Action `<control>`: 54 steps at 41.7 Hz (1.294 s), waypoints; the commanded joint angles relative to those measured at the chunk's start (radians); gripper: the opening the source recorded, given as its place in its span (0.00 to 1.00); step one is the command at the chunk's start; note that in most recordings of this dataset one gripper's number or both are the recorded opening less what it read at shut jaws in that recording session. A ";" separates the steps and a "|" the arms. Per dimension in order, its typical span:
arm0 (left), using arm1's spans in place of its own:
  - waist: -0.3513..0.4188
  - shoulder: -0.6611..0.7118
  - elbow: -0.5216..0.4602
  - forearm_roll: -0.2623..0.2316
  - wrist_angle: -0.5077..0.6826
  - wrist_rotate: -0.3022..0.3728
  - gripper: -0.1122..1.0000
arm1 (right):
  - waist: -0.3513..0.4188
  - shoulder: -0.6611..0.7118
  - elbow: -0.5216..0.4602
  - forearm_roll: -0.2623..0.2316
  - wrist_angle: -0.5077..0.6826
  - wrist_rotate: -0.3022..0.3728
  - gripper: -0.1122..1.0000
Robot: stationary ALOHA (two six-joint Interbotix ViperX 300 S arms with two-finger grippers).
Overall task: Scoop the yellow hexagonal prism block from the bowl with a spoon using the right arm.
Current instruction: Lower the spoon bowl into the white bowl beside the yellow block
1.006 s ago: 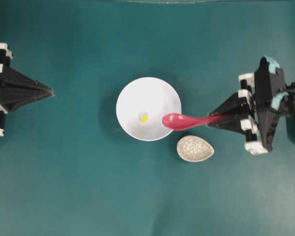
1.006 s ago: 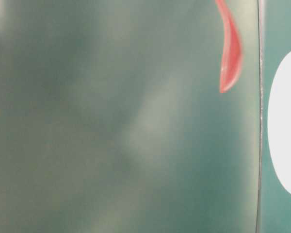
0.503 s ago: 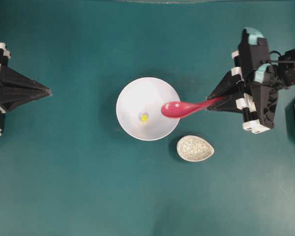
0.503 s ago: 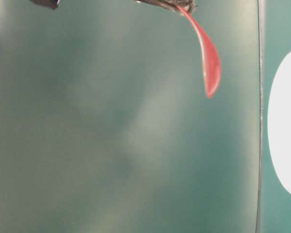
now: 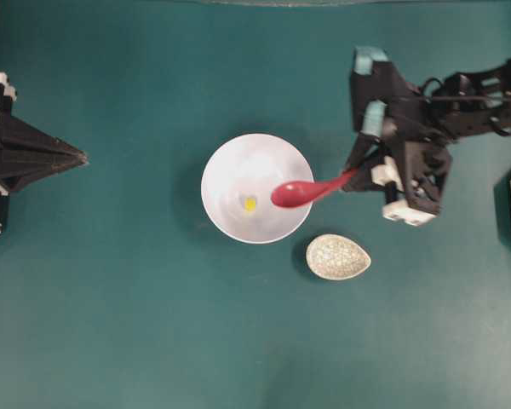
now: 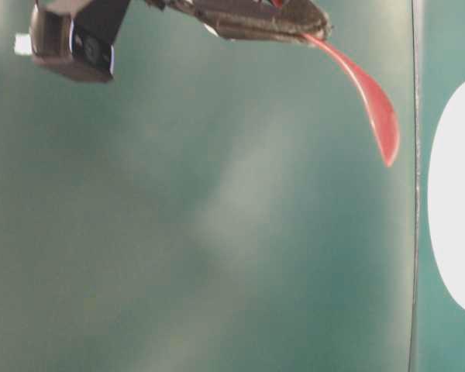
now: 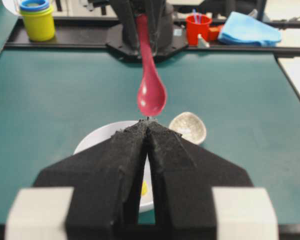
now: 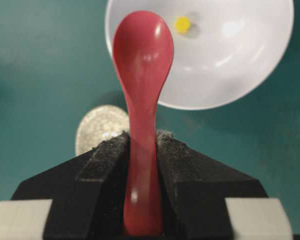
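The white bowl [image 5: 230, 153] sits mid-table with the tiny yellow hexagonal prism block [image 5: 250, 204] lying just left of its centre. My right gripper [image 5: 351, 177] is shut on the handle of the pinkish-red spoon [image 5: 294, 193]. The scoop hangs over the bowl's right side, a little to the right of the block and apart from it. In the right wrist view the spoon [image 8: 142, 55] points at the bowl [image 8: 230, 60], and the block [image 8: 182, 24] shows just beside the scoop's tip. My left gripper [image 5: 83, 157] rests shut at the left edge, holding nothing.
A small speckled cream dish [image 5: 338, 256] lies just below and right of the bowl, under the spoon's handle line. Beyond the table's far edge stand a yellow cup [image 7: 36, 19], a red cup [image 7: 198, 28] and a blue cloth [image 7: 250, 29].
My right arm has swung leftward and toward the top of the overhead view, carrying the spoon. The scoop has moved from the bowl's right rim to further over its inside. The left arm is still.
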 commanded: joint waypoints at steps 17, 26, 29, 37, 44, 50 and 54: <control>0.002 0.011 -0.028 0.002 -0.005 -0.002 0.13 | 0.009 0.144 -0.167 -0.137 0.133 0.097 0.30; 0.002 0.011 -0.028 0.002 -0.005 -0.002 0.13 | 0.038 0.201 -0.176 -0.147 0.133 0.084 0.30; 0.002 0.011 -0.026 0.002 -0.005 -0.002 0.13 | 0.052 0.218 -0.178 -0.163 0.132 0.084 0.30; 0.002 0.011 -0.026 0.000 -0.005 -0.002 0.13 | 0.064 0.245 -0.193 -0.192 0.127 0.086 0.30; 0.002 0.011 -0.026 0.002 -0.005 -0.002 0.13 | 0.064 0.278 -0.213 -0.216 0.127 0.084 0.30; 0.002 0.011 -0.026 0.002 -0.005 -0.003 0.13 | 0.063 0.308 -0.232 -0.229 0.127 0.084 0.30; 0.002 0.011 -0.026 0.002 -0.005 -0.003 0.13 | 0.064 0.324 -0.241 -0.236 0.127 0.083 0.30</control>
